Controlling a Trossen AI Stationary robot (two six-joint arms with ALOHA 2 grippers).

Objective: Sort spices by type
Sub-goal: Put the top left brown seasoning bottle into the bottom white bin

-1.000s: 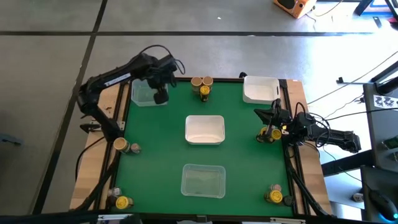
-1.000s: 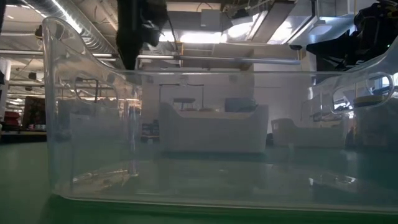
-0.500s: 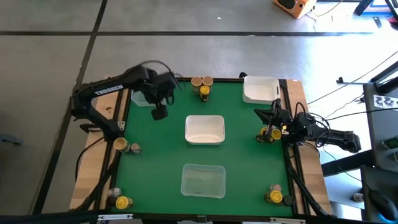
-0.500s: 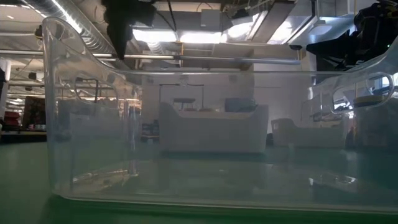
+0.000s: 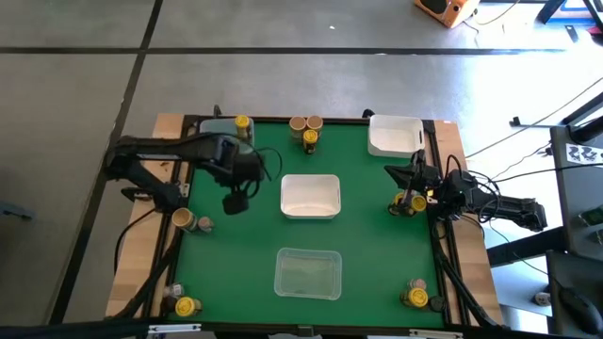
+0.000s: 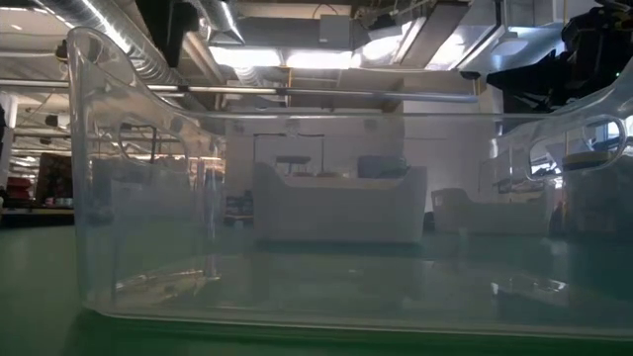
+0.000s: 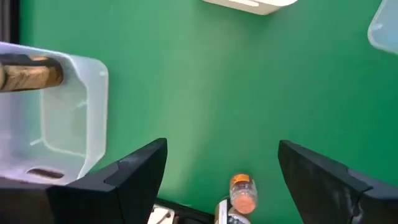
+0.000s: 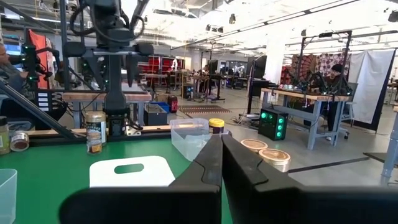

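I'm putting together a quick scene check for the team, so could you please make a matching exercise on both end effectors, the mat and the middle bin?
Things:
1. left end effector
2. right end effector
3. mat
4. middle bin

Colour or state:
A. white
B. shut
C. green
D. open

Pairs: 1-D, 2-B, 3-C, 4-A

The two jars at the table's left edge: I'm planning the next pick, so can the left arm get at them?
Probably yes. The left gripper hangs open over bare green mat, and the two jars stand close beside it with nothing between them.
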